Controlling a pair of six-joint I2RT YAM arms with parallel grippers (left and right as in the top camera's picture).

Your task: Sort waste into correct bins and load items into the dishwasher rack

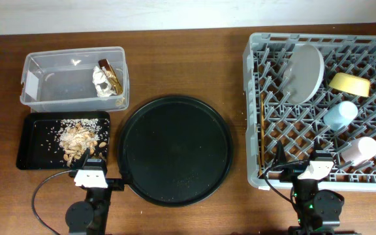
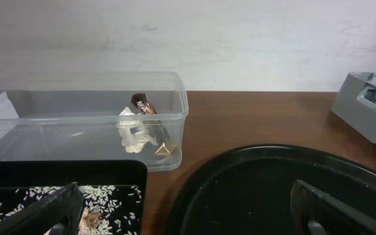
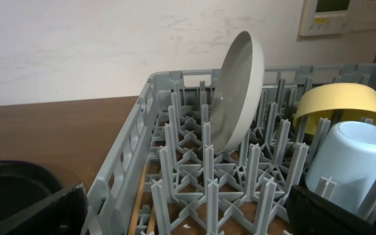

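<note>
The plate (image 3: 240, 91) stood on edge in the rack (image 3: 119, 170), bowl (image 3: 341, 104) and blue cup (image 3: 351, 163) beside it — all just ahead of the right gripper (image 3: 191, 212), jaws spread and empty — while tissue (image 2: 136, 134) and wrapper (image 2: 145, 108) lay in the clear tub (image 2: 77, 98) beyond the left gripper (image 2: 188, 209), likewise spread.

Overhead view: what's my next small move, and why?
Probably dip the right hand to check the wooden strip low in the rack, perhaps the chopsticks: tissue and wrapper are in the clear tub, scraps in the black tray, plate, bowl, blue cup, pink cup racked.
</note>
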